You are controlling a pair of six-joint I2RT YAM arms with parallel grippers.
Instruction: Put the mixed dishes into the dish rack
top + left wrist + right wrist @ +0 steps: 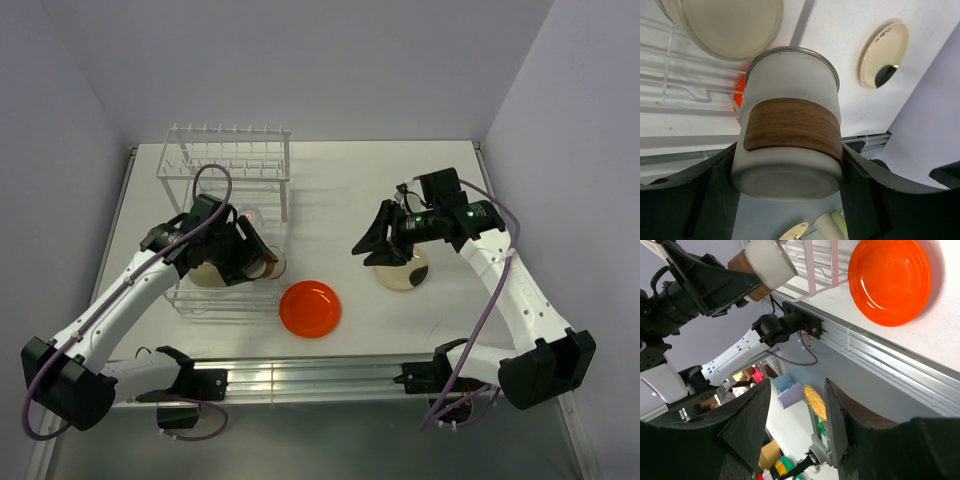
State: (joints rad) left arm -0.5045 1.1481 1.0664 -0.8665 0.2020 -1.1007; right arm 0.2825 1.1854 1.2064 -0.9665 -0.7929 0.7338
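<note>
Left hand (pixel 245 255) pinches the small wood-banded steel cup (pixel 790 130) over the white wire dish rack (pixel 228 132) basket; lowering and releasing it seems next. Right hand (pixel 372 243), spread and empty, hovers above the round cream plate (pixel 408 278).

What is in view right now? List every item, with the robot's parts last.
dish rack: one, white wire, far left of the table
bowl: one, white-beige, inside the rack
cup: one, white with a brown wood-grain band, held over the rack's near right corner
orange-red plate: one, on the table beside the rack
cream plate: one, on the table at the right
table: one, white
left gripper: one, black, shut on the cup
right gripper: one, black, open over the cream plate
</note>
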